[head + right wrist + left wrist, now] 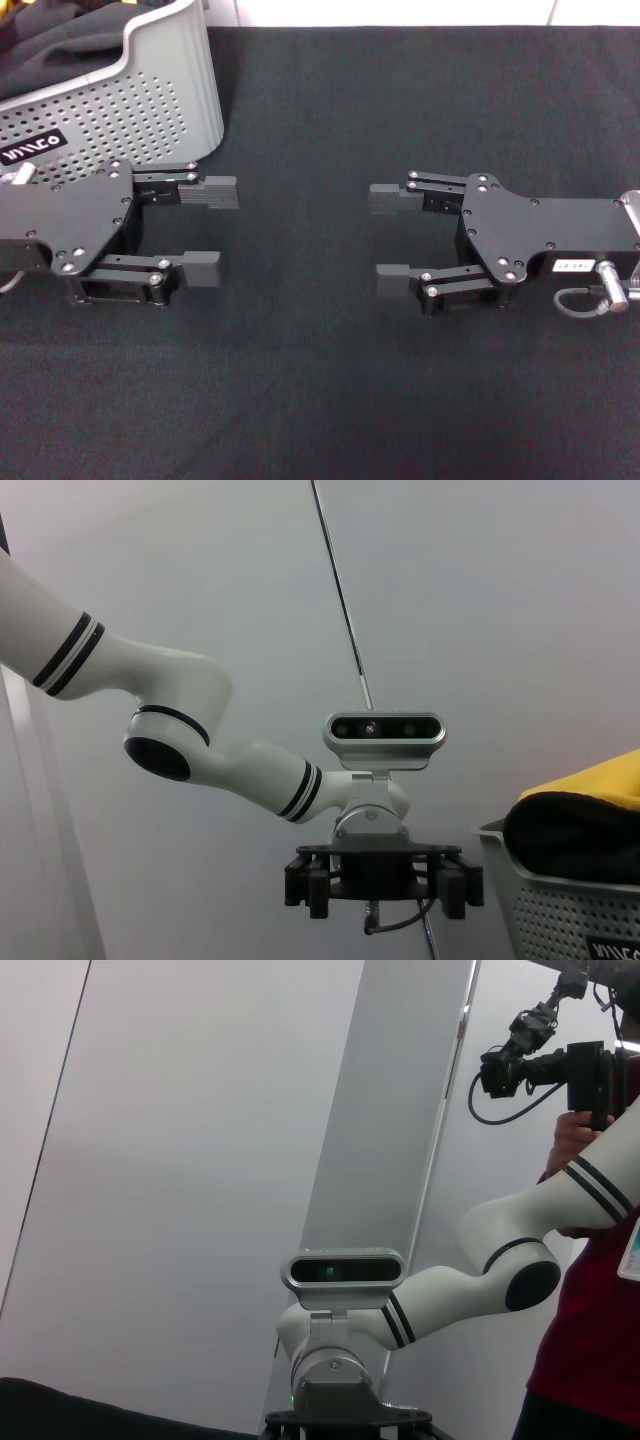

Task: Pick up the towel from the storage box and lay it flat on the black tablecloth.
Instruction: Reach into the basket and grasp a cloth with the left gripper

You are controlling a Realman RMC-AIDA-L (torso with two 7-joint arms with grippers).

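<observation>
Surface: the black tablecloth (330, 90) is covering the bench edge to edge, lying matte and woven, with a pale strip of wall showing past its far edge.

Storage box (150, 100): light grey, perforated, thick-rimmed, sitting on the cloth at the far left corner and bearing a black label with white letters.

Towel (600, 780): resting inside the storage box, heaped above its rim; in the right wrist view a yellow face is showing over a dark fold.

Left gripper (212, 232): hovering over the cloth just in front of the storage box, jaws standing apart, pointing inward.

Right gripper (388, 234): hovering well to the right of the storage box, jaws apart, facing the left gripper.

Room: plain pale walls; in the left wrist view a person in a dark red top (600, 1350) is holding the handle of a black jointed control arm.
</observation>
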